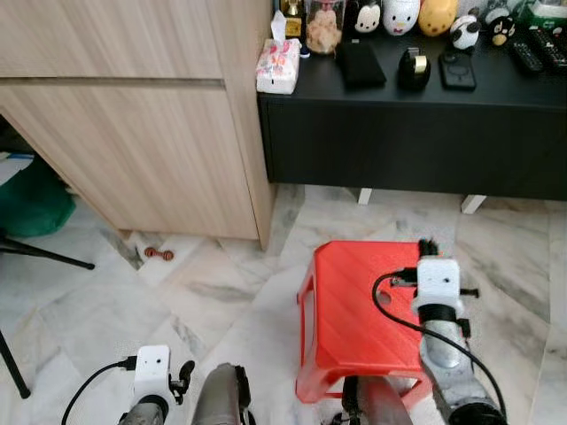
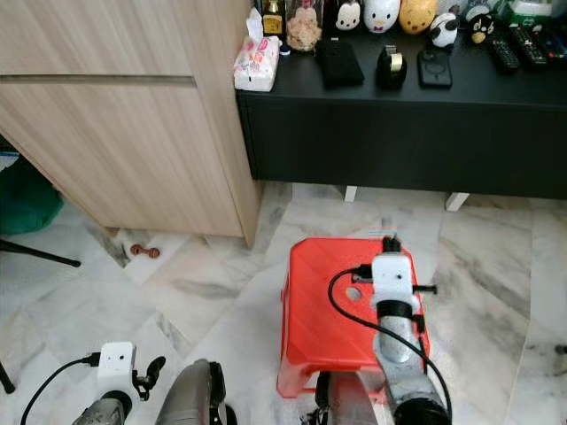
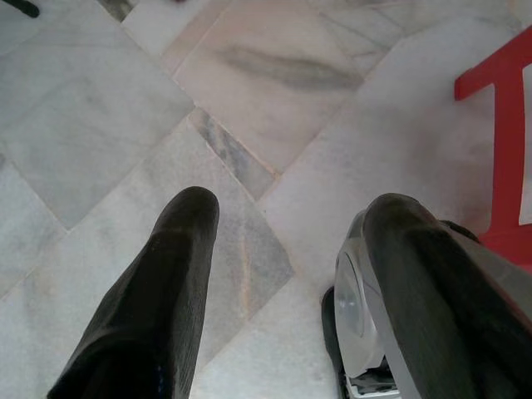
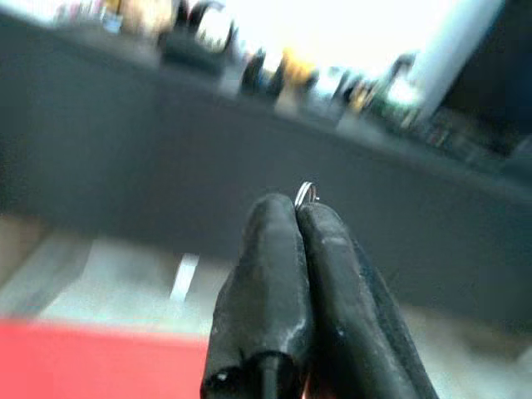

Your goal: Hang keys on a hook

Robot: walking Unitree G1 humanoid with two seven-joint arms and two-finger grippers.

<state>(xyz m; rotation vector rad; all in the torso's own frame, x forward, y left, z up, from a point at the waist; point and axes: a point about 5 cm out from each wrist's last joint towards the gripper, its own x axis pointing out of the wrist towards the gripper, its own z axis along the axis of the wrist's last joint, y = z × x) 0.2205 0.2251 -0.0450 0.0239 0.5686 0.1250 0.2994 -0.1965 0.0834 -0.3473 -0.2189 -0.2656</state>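
Observation:
My right gripper is raised over the far edge of a red plastic stool, pointing toward the black console. In the right wrist view its two black fingers are pressed together, shut on a thin silver key ring that pokes out above the tips. The rest of the keys is hidden by the fingers. My left gripper hangs low by my leg, open, aimed down at the marble floor with nothing between its fingers.
A black console spans the back right, carrying a tissue pack, figurines and remotes. A light wooden cabinet fills the back left. A small brown object lies on the floor near it. A green cushion sits far left.

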